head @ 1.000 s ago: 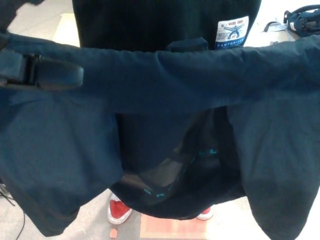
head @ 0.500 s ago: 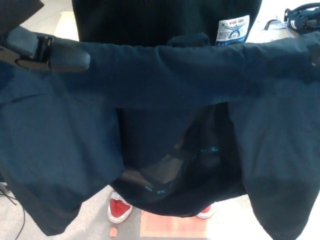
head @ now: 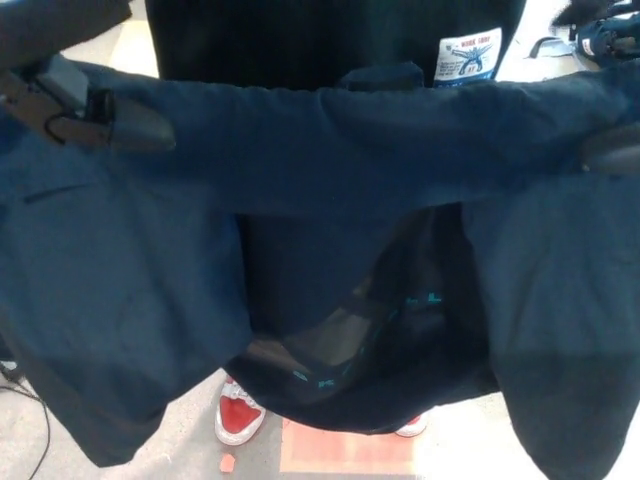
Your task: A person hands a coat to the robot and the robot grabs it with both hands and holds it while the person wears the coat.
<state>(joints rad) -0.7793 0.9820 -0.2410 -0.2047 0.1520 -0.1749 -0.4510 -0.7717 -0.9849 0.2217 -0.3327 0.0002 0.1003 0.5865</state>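
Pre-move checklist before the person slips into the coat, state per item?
1. Left hand gripping the coat: ok, fingers lie over the top edge.
2. Right hand gripping: cannot tell, only a dark tip shows at the picture's edge.
3. Coat spread open between both hands: ok, lining faces the camera.
4. Person positioned close behind the coat: ok.
5. Arms in sleeves: cannot tell.
6. Red shoes clear of the hem: ok.

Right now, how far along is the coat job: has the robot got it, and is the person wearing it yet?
Not done: the handover. The dark navy fabric coat hangs spread open across the view. In hand: the black left hand pinches its upper edge; the right hand barely shows at the far edge, grip unclear. Left: the person in red shoes stands behind the coat, arms not visibly in its sleeves.
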